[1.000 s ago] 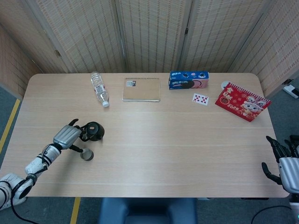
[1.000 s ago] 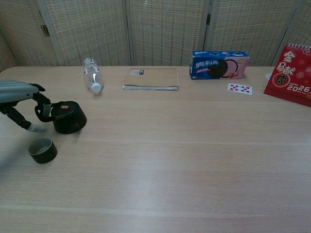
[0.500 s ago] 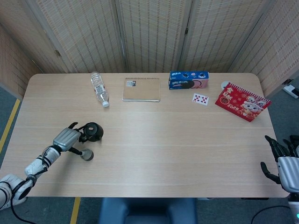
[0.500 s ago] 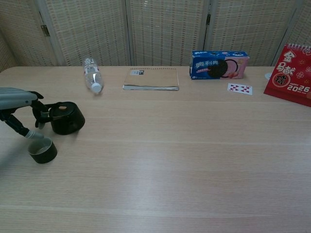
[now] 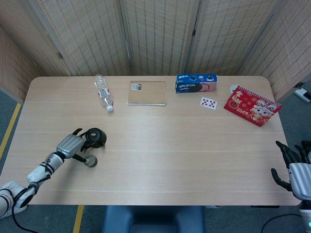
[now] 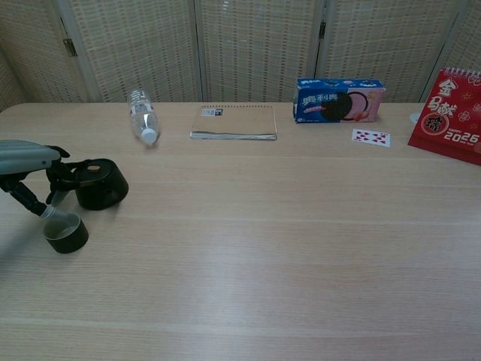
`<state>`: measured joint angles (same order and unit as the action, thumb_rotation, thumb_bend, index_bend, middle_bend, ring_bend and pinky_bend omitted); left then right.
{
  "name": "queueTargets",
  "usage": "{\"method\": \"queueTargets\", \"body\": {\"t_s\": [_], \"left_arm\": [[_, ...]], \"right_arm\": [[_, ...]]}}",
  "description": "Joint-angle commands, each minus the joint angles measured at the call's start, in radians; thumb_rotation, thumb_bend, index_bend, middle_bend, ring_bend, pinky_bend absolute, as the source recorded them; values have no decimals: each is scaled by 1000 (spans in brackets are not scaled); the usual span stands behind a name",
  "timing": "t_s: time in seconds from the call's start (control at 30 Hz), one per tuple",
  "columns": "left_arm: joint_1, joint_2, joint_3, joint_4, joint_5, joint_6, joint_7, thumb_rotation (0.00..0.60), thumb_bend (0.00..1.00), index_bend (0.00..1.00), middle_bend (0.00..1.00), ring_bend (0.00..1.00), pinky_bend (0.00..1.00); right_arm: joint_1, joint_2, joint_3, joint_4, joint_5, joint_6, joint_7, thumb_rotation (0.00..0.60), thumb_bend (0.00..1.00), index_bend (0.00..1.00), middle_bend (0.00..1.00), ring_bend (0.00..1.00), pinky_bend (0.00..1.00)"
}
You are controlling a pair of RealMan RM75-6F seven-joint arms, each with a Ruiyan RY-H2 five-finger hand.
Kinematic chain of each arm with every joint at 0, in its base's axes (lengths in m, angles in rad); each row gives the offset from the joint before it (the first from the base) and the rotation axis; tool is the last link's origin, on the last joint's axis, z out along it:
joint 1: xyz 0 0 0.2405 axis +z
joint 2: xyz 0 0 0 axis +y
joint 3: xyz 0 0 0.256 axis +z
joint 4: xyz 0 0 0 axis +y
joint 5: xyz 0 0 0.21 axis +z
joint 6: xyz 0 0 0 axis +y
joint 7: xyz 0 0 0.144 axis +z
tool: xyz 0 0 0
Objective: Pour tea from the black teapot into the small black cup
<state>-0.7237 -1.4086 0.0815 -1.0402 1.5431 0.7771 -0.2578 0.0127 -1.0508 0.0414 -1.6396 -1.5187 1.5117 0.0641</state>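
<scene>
- The black teapot (image 6: 96, 184) sits upright on the table (image 6: 285, 248) near its left edge, with the small black cup (image 6: 65, 232) just beside it on the near side.
- The left hand (image 5: 72, 144) is at the pot's handle — its fingers (image 6: 56, 174) curl around the handle side, so I judge the pot gripped, though it looks fully set down and not yet tipped.
- One finger reaches down to the cup's rim; whether it touches or only overlaps it in the picture cannot be told.
- By my reading the pour itself is still to do: the spout is not over the cup, and no tea is visible inside it from either camera.
- The right hand (image 5: 295, 170) shows only in the head view, off the table's right near corner — fingers apart, holding nothing.
- The chest view gives the pot's lid, its level stance and the cup's open mouth from the side; the head view gives the gap between pot and cup from above.
</scene>
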Motion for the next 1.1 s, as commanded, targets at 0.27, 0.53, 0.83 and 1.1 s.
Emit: {"method": "queueTargets", "body": {"t_s": [0.27,0.53,0.83,1.1], "left_arm": [[-8,2,-1,-14,-10,-24,-1,311,210,689,698,515,3],[-21,6,-7,-17,-22,-49,1,311,210,778,810,614,0],[-27,-6,-17,4,-32,-55,10,310,210,911,952,753,0],[-39,-16,-35,21,-47,-64,4,312,209,991,1000,862,0]], "right_arm": [[1,-4,1,7,4,-4,6,600,426,56,184,247,79],[3,-4,3,12,8,-7,11,600,426,56,185,249,79],[1,-11,6,23,16,-5,22,600,426,56,185,251,79],[1,-15,7,32,21,-8,29,600,427,56,185,251,79]]}}
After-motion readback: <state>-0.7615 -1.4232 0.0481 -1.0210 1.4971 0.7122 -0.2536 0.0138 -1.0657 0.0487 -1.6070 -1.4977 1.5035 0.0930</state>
